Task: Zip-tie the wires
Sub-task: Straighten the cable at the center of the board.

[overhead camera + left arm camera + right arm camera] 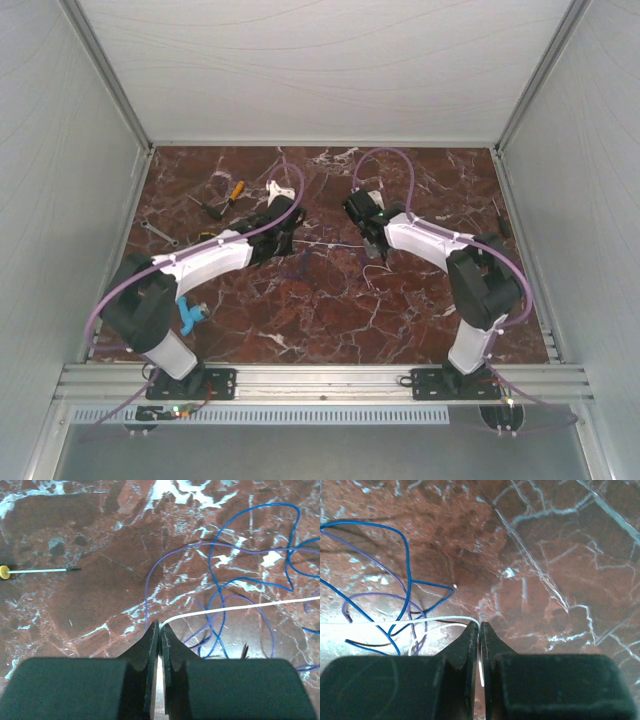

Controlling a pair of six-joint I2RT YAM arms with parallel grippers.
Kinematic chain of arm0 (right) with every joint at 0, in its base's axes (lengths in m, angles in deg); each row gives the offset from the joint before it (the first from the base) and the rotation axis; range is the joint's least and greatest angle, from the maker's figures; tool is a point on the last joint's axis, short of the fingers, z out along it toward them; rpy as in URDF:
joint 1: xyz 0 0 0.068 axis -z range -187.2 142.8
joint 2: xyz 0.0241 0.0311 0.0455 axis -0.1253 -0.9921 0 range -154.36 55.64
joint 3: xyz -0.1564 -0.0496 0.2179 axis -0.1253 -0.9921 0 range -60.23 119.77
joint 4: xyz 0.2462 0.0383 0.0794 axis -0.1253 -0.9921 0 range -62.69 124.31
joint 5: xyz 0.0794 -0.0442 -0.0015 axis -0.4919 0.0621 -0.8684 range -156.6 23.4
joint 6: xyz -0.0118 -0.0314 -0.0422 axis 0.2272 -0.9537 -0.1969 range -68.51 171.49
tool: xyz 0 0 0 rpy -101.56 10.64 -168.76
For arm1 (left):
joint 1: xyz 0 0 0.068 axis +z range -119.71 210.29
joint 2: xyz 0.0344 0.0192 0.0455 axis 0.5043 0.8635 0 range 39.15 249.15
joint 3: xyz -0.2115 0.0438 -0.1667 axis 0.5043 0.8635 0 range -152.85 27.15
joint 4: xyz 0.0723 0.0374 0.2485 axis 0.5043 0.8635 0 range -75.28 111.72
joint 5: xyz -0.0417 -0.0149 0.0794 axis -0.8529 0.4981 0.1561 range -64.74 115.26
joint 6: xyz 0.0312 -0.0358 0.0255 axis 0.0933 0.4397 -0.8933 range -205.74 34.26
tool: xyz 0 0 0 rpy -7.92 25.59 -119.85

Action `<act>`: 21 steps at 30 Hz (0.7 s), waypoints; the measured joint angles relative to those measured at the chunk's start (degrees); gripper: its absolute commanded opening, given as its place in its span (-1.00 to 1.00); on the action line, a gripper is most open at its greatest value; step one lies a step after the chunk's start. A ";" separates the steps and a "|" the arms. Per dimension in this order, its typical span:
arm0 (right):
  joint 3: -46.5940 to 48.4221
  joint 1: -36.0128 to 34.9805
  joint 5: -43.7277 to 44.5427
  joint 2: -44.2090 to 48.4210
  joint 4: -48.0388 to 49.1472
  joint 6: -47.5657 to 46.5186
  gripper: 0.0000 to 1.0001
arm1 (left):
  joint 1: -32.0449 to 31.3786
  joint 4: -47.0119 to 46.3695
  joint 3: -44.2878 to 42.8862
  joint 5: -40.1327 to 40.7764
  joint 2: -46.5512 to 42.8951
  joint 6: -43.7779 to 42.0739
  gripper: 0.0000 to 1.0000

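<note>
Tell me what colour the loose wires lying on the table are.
The wires are blue and purple, clearest in the left wrist view.

Zip tie [240,607]: thin white strip, taut btwn left fingertips [151,642] & right fingertips [470,640]. Wires [220,592]: blue/purple hair-thin loops, loose under strip, just ahead of both.

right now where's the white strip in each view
Top external: the white strip is a thin, faint line stretched across mid-table.
Left wrist: it leaves the shut left gripper at bottom centre and runs to the right edge.
Right wrist: it leaves the nearly shut right gripper at bottom centre and runs to the left edge.
Shared landmark: the tangle of blue wires beside the strip, faint from above.
</note>
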 measured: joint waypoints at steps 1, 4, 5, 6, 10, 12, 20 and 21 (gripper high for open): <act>0.33 -0.22 0.00 -0.70 0.55 -0.17 -0.91 | 0.42 0.00 0.00 0.20 0.20 0.02 -1.00; 1.51 -0.52 -0.09 -2.38 1.68 -0.55 -0.84 | 1.49 0.00 0.00 0.85 0.92 0.15 -1.00; 2.03 -0.52 -0.11 -2.99 1.92 -0.74 -0.82 | 1.81 0.00 0.00 0.96 1.18 0.15 -1.00; 2.62 -0.52 -0.11 -3.56 2.05 -0.81 -0.79 | 2.08 0.00 0.00 1.07 1.44 0.17 -1.00; 3.91 -0.52 -0.07 -5.64 2.64 -0.92 -0.56 | 3.28 0.02 0.00 1.36 2.69 0.35 -1.00; 4.07 -0.52 0.02 -6.40 2.67 -0.92 -0.47 | 3.82 0.00 0.00 1.46 3.30 0.42 -1.00; 4.20 -0.46 0.09 -7.32 2.69 -0.70 -0.15 | 5.90 -0.07 0.00 1.51 6.97 0.83 -1.00; 4.20 -0.46 0.09 -7.30 2.69 -0.68 -0.12 | 6.03 -0.09 0.00 1.51 7.26 0.94 -1.00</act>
